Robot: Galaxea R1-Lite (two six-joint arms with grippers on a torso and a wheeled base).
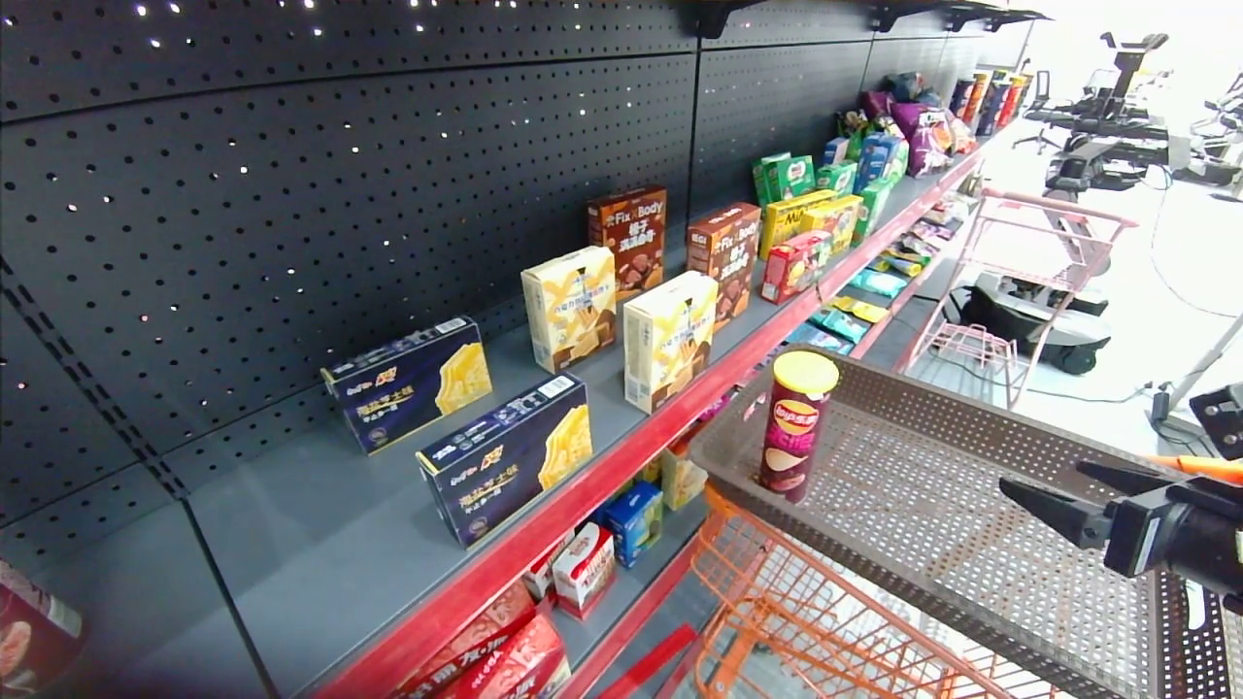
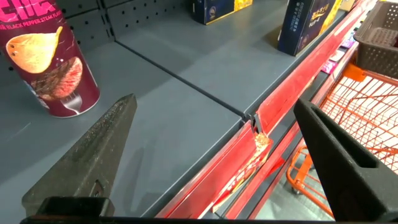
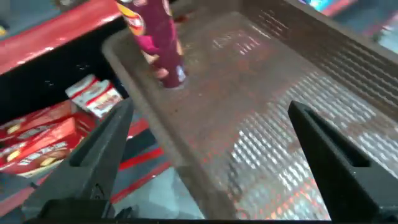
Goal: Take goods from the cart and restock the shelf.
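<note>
Since a shelved can (image 2: pixel 53 62) already stands near the left hand (image 2: pixel 214 102), which gapes over the smooth grey shelf (image 1: pixel 320 524), the step is likely fetching the next can (image 1: pixel 796 422). It stands upright in the left corner of the cart (image 1: pixel 777 602) tray (image 1: pixel 952 505), a glossy maroon cylinder with a yellow lid on brown perforated mesh. The right hand (image 3: pixel 208 118), spread wide, sits right of it and must advance, straddle, and close.

Ahead of the right hand (image 1: pixel 1041 475), the chip can (image 1: pixel 796 427) is maroon with a yellow lid. The cart tray (image 1: pixel 971 582) is brown and perforated; the shelf (image 1: pixel 320 524) grey, red-edged.
</note>
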